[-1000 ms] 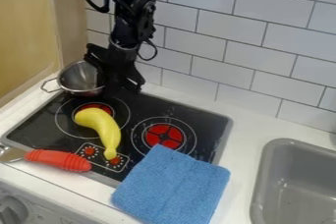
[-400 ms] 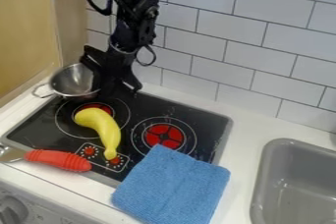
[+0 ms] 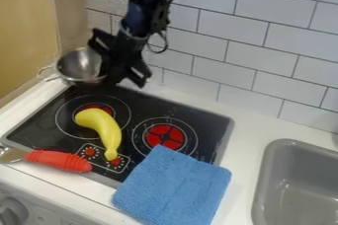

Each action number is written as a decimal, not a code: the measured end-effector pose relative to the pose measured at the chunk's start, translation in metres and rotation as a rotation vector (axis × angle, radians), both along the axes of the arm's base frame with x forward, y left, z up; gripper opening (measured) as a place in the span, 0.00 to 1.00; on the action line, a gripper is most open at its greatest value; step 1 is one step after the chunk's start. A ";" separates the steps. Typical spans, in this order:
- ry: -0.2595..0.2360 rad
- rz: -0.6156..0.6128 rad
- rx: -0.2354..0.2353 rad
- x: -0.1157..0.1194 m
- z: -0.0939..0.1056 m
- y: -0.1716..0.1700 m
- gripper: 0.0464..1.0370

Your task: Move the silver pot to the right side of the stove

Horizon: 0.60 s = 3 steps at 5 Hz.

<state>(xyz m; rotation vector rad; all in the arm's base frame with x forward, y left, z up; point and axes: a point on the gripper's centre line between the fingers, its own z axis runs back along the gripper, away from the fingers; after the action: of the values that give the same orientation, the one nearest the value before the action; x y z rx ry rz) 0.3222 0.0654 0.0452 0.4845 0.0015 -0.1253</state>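
Observation:
At the back left corner of the stove (image 3: 36, 120), my gripper (image 3: 111, 74) is shut on the right side of the silver pot (image 3: 79, 64). The pot tilts a little with its bowl opening in view, and its loop handle points left. The black gripper covers the pot's right rim. Below the pot, a yellow banana-shaped toy (image 3: 104, 129) lies across the left burner and the printed dials. The right burner (image 3: 165, 136) is red and uncovered.
A blue cloth (image 3: 173, 187) overlaps the stove's front right part. A red-handled utensil (image 3: 58, 161) lies on the front left edge. A grey sink (image 3: 297, 184) is at the right, a tiled wall (image 3: 228, 41) behind.
The pot first shifted slightly left and down with my gripper, then rose and moved right with it. The arm leans further right now. The banana, cloth and utensil have stayed put.

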 end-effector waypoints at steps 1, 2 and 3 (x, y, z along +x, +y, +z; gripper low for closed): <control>0.002 -0.046 0.023 0.000 0.011 -0.015 0.01; 0.021 -0.120 0.031 0.000 0.014 -0.042 0.01; -0.010 -0.193 0.032 0.010 0.023 -0.073 0.01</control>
<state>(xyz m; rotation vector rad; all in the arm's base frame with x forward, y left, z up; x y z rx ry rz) 0.3318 -0.0078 0.0680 0.5172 -0.0531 -0.3128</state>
